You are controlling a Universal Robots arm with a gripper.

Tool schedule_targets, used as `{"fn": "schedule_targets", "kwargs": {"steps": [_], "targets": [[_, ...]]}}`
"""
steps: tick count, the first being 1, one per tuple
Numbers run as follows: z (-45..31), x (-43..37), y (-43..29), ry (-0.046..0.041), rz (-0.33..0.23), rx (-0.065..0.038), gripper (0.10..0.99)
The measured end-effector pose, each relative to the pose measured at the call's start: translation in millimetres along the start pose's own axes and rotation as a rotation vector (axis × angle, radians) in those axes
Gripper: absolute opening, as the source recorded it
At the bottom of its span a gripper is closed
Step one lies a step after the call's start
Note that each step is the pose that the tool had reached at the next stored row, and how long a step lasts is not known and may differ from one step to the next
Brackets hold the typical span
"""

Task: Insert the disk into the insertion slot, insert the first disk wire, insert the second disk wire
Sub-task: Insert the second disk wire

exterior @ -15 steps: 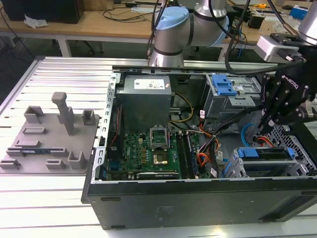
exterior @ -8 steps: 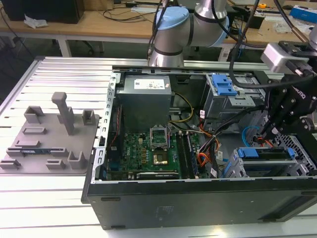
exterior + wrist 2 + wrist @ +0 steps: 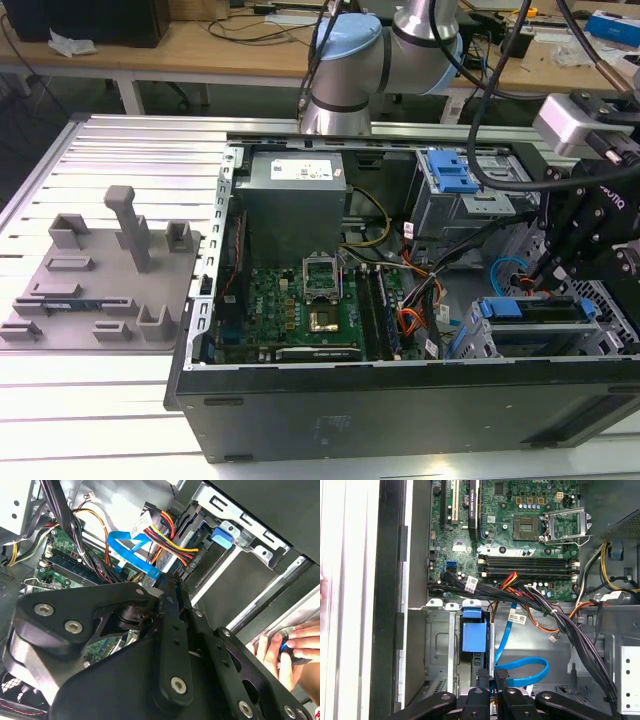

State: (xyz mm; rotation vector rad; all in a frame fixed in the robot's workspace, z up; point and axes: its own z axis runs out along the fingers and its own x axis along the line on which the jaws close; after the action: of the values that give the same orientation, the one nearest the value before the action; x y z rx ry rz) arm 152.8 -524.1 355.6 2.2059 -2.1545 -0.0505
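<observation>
One arm: a Universal Robots arm reaches from the back of the open computer case [image 3: 400,400] down into its corner at the exterior view's right.
Gripper: the black gripper [image 3: 493,679] hangs over the drive bays; in the first wrist view its jaws stand close together, pinched on a small dark plug at the end of the second disk wire [image 3: 520,672].
Second disk wire: a glossy light-blue cable looping just beside the fingertips, seen in both wrist views [image 3: 131,550].
Disk: its bright blue carrier [image 3: 473,632] sits inside the insertion slot [image 3: 437,650], the low grey perforated cage [image 3: 600,330] in the near corner at the exterior view's right.
First disk wire: an orange-red cable [image 3: 412,322] curls between the motherboard [image 3: 300,300] and the cage; where its plug sits cannot be told.
Upper bay: a taller grey bay with a blue latch [image 3: 455,178] stands behind the cage.
Person: a hand [image 3: 285,647] rests outside the case in the second wrist view.
Fixture: a grey part holder [image 3: 100,275] lies on the table at the exterior view's left.
</observation>
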Motion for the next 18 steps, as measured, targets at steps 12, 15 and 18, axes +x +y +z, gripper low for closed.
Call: {"fn": "schedule_targets", "kwargs": {"steps": [12, 15, 18], "targets": [[0.4, 5.7, 0.1, 0.0, 0.0, -0.001, 0.161], [1.0, 6.2, 0.1, 0.0001, 0.0, -0.001, 0.161], [2.0, 6.4, -0.1, 0.0, 0.0, -0.001, 0.161]]}}
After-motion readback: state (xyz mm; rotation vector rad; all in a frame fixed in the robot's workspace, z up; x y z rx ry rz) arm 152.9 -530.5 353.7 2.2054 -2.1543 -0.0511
